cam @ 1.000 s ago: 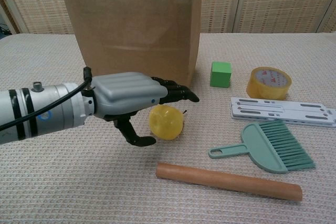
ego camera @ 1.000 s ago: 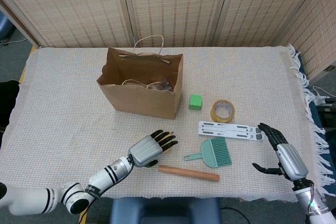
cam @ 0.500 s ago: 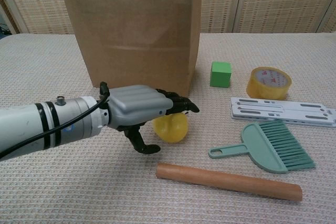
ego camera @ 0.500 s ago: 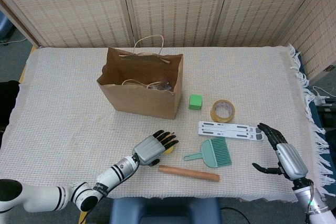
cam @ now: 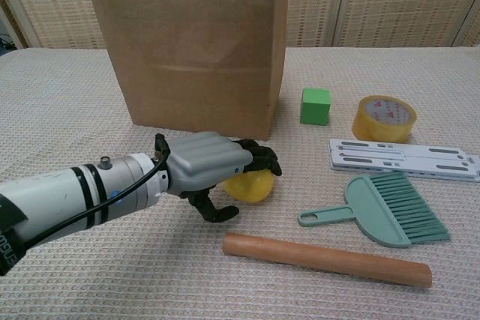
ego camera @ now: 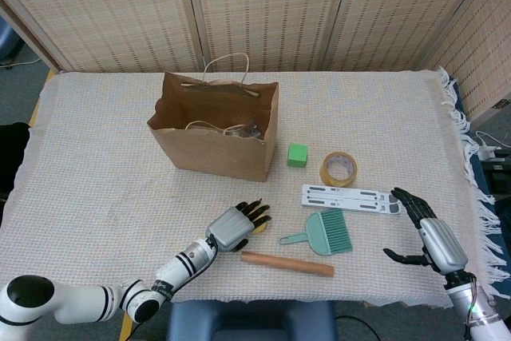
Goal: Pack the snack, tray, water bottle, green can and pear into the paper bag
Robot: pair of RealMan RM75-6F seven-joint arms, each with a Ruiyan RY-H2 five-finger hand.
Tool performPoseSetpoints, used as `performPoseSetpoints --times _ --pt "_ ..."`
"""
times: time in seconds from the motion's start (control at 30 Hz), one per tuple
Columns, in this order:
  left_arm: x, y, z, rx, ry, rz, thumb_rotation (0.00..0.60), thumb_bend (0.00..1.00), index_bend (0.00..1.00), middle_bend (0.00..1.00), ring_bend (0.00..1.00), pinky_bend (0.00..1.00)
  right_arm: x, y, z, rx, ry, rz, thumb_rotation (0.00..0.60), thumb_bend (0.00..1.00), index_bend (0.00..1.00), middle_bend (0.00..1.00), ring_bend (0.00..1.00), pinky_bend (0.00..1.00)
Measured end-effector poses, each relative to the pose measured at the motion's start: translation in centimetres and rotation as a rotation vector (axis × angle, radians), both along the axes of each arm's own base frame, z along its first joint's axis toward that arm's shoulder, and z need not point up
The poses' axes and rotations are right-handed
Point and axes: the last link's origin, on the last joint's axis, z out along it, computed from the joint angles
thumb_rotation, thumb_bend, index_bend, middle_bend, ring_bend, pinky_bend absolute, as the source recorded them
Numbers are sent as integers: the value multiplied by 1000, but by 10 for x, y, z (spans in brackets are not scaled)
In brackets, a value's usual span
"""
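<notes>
The yellow pear [cam: 251, 187] lies on the cloth in front of the brown paper bag [cam: 195, 43]. My left hand [cam: 210, 170] sits over it, fingers draped across its top and the thumb hanging apart at its left side. In the head view only a sliver of the pear [ego camera: 258, 229] shows under the left hand [ego camera: 235, 227]. The paper bag [ego camera: 215, 149] stands open, with clear wrapping [ego camera: 243, 128] showing inside. My right hand [ego camera: 427, 233] hovers at the table's right front, fingers spread and holding nothing.
A wooden rod [cam: 326, 258] lies just in front of the pear. To the right are a teal hand brush [cam: 390, 211], a white slotted stand [cam: 405, 159], a tape roll [cam: 384, 118] and a green cube [cam: 315, 106].
My left hand has moved down onto the pear, its fingers now curving over the top. The right hand has stayed still.
</notes>
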Motion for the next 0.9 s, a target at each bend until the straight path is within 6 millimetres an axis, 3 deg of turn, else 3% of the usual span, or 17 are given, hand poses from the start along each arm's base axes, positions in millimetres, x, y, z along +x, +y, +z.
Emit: performPoseSetpoints --times 0.13,0.23,0.5,0.7,0.9 --pt "-3 0 1 31 -6 -3 600 574 574 518 472 694 0 0 0 2 0 1 600 77 0 0 0 0" --pt "-6 0 3 42 -3 -8 600 586 646 603 542 740 0 0 0 0 0 2 600 77 0 0 0 0" --pt "-16 10 32 110 -17 0 600 594 659 640 571 753 0 1 1 -4 0 2 600 77 0 0 0 0" --pt "-34 25 79 211 -33 51 600 594 653 638 571 751 0 1 2 -10 -1 2 600 77 0 0 0 0" --pt "-76 43 146 375 -17 174 600 598 654 639 571 749 0 2 2 -11 -2 6 600 77 0 0 0 0"
